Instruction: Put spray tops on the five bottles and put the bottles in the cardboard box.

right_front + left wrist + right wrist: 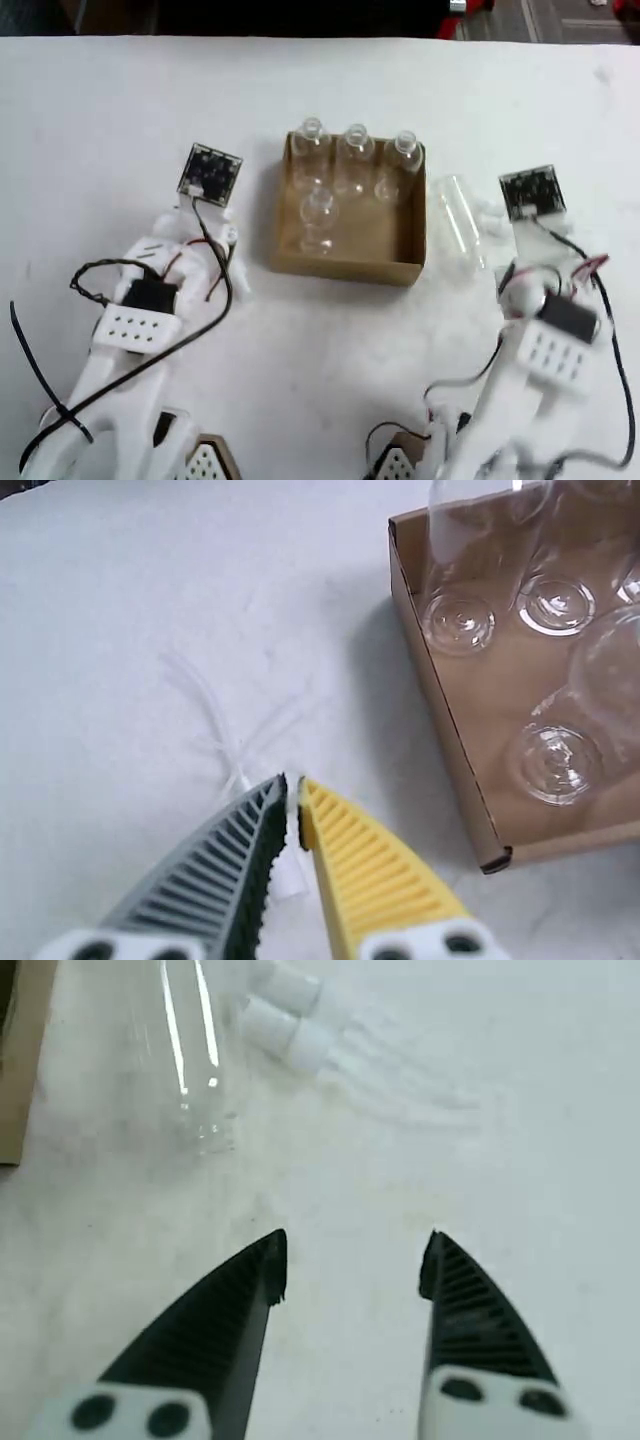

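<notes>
The cardboard box (410,265) sits mid-table with several clear bottles (318,215) standing in it, their necks bare. In the left wrist view the bottle bases (555,765) show inside the box (440,710). My left gripper (233,262) (292,805) rests just left of the box's near corner, shut on nothing, above a white spray top (290,880) whose thin tubes (215,725) trail over the table. Another clear bottle (460,225) (190,1050) lies on its side right of the box. Two white spray tops (285,1030) (490,215) lie beside it. My right gripper (505,280) (350,1260) hangs open just short of them, holding nothing.
The white table (120,100) spreads out to the far and left sides. Cables (60,400) loop around both arm bases at the near edge. The box wall (20,1060) shows at the edge of the right wrist view.
</notes>
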### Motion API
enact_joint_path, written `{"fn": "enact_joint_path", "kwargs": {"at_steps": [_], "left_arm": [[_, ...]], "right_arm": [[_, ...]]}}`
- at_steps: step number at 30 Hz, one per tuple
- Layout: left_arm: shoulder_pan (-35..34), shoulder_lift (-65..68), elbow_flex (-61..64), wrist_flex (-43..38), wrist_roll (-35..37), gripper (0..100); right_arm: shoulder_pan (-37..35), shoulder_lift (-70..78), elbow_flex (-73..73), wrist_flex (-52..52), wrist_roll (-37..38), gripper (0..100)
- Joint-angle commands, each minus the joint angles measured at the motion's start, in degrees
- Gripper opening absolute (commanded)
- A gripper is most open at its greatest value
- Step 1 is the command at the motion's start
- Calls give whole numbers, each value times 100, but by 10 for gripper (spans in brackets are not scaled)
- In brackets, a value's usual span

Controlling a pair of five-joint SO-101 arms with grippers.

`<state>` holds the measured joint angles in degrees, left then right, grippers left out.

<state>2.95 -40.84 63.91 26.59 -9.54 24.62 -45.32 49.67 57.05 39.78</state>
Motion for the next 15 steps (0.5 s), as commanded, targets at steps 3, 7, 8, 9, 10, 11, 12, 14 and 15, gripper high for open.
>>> {"fn": "enact_joint_path", "kwargs": {"at_steps": [3,7,8,9,10,11,12,14,15], "left_arm": [[66,-198,-44,-158,-79,24],[40,-198,-35,-158,-79,24],[40,-198,-35,-158,-79,24],[31,-189,-35,-158,-79,24],[31,-180,-35,-158,-79,24],[48,-163,-44,-158,-79,24],[57,-154,-44,-158,-79,24],[66,-154,-35,-158,-79,24],[66,-154,-35,-158,-79,24]], "right_arm": [[-382,1341,-536,-92,-105,134],[-655,1578,-360,-321,-105,194],[-725,1613,-308,-374,-105,199],[-804,1640,-255,-444,-105,197],[-875,1666,-193,-567,-105,192],[-919,1701,-141,-708,-105,187],[-963,1754,-97,-848,-105,184],[-1059,1930,-44,-1130,-105,184],[-1095,2053,-53,-1226,-105,183]]}}
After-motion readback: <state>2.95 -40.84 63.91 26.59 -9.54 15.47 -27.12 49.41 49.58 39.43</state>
